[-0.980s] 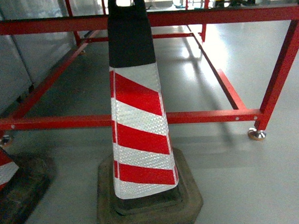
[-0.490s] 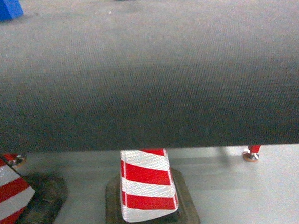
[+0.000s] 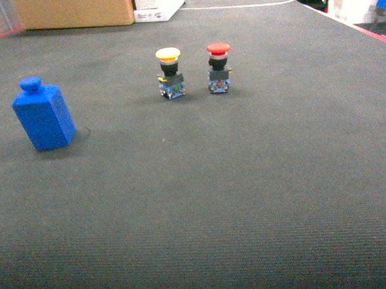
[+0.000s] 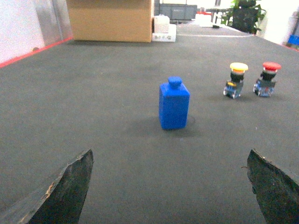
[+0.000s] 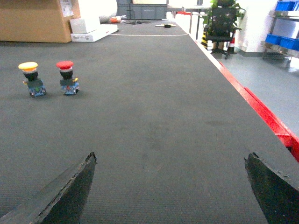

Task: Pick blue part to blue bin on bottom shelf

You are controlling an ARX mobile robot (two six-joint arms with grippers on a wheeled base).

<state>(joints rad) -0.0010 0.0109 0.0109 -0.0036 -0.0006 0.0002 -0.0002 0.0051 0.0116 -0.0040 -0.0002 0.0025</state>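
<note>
progress so far is basically zero as far as i can judge, nothing's been grabbed yet. blue part [image 3: 43,116] is standing upright on the dark mat [image 3: 247,180], over on the left in the head view, well apart from the two push buttons further back: the yellow-capped button [image 3: 169,73] and the red-capped button [image 3: 218,67], which sit just beside each other.

left gripper [image 4: 170,186] is pointed pretty much straight at the blue part in its wrist view, fingers spread wide with nothing between them, and the part sits ahead of them, not touched. right gripper [image 5: 170,186] is also spread wide and empty, looking down the mat with the two buttons off to its left and a red edge [image 5: 266,116] running along the right side.

what's left is, well, everything: close in on the part, grip it, carry it to the blue bin on the bottom shelf, drop it in. neither the bin nor the shelf shows in any view right now, so i can't say where they are relative to the mat. there are some blue crates [image 5: 282,39] on a rack way off in the right wrist view, but i can't tell if that's the target.

my guess is the left arm takes it since it's lined up already.
</note>
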